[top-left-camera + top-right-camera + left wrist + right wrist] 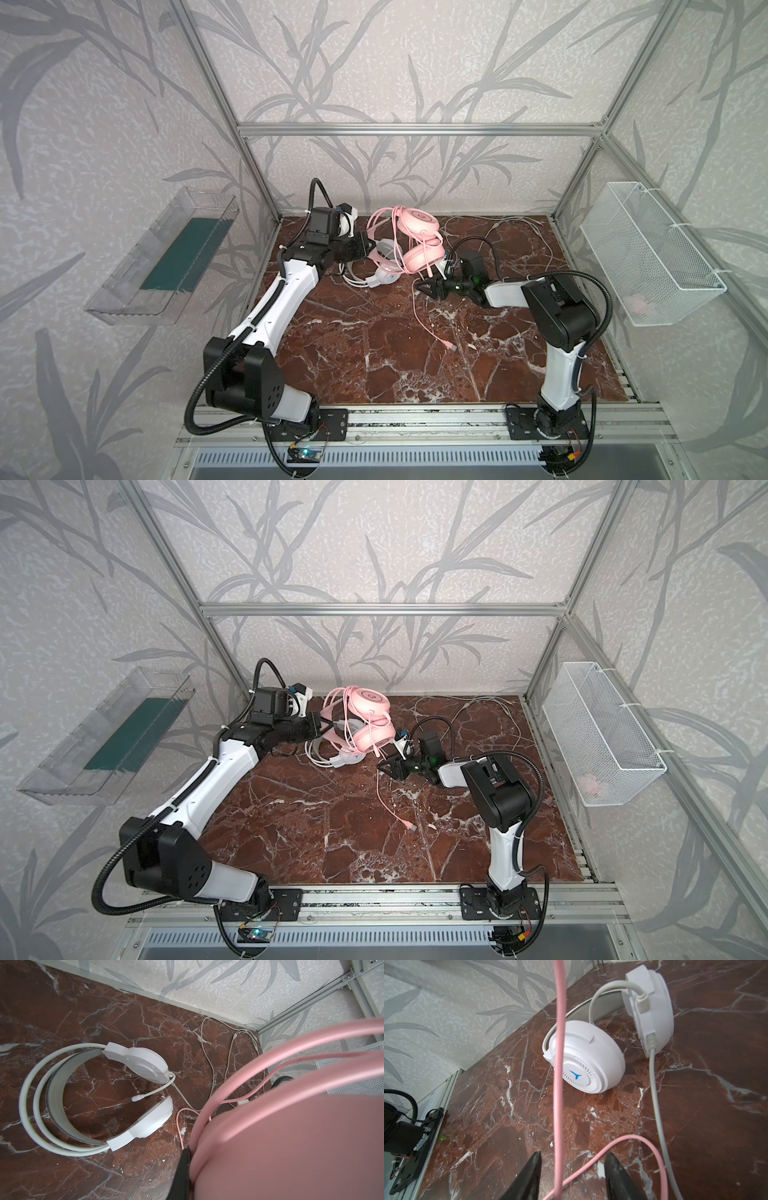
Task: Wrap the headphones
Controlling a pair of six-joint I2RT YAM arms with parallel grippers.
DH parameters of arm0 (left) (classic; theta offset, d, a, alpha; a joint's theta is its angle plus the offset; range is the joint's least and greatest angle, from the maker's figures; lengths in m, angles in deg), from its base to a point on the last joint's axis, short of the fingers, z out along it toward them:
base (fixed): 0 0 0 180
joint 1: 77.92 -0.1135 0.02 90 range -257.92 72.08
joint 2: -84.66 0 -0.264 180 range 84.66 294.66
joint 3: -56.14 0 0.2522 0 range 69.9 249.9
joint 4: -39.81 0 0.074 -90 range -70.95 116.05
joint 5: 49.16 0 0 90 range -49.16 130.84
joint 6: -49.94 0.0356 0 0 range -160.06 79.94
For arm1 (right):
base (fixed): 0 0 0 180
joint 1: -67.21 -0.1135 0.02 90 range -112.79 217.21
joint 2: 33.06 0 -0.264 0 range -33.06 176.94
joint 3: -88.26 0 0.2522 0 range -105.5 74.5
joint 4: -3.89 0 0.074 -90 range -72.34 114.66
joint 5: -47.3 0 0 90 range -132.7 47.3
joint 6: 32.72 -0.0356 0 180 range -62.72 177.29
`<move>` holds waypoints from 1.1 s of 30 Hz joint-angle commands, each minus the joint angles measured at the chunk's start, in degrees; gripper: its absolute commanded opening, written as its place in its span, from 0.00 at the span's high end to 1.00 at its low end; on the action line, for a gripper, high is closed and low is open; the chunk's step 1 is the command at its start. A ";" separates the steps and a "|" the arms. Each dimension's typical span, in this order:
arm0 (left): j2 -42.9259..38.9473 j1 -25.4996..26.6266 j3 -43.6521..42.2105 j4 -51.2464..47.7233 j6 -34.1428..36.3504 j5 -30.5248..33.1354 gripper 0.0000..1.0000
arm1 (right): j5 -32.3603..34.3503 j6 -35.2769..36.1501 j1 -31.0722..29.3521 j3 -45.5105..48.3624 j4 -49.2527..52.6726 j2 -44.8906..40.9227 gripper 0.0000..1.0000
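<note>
The pink headphones [417,222] [370,700] hang above the table's back, held by their headband in my left gripper [368,245] [322,725], which is shut on the band. In the left wrist view the pink band [291,1126] fills the frame beside one black finger [182,1167]. The white headphones [384,274] [149,1066] [591,1064] lie on the table beneath. The pink cable [558,1084] hangs between the parted fingers of my open right gripper [426,286] [572,1159], touching neither, then trails to a plug [449,344].
The white headset's cable [519,224] sprawls over the marble table [374,353] at the back right. A clear plastic bin [166,262] hangs on the left wall. On the right wall hangs a white wire basket [648,253] with something pink inside.
</note>
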 commanded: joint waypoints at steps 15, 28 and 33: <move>-0.50 -1.40 2.40 6.96 -7.91 2.63 1.00 | -3.65 -9.99 -1.21 8.19 -12.33 -1.70 0.85; 1.36 -2.99 3.39 8.85 -13.61 11.05 1.00 | -4.62 -6.84 -3.58 13.44 -1.16 -11.06 0.87; 2.20 -3.16 3.65 9.56 -14.74 12.20 1.00 | -4.48 -5.02 -4.72 14.42 3.09 -14.04 0.86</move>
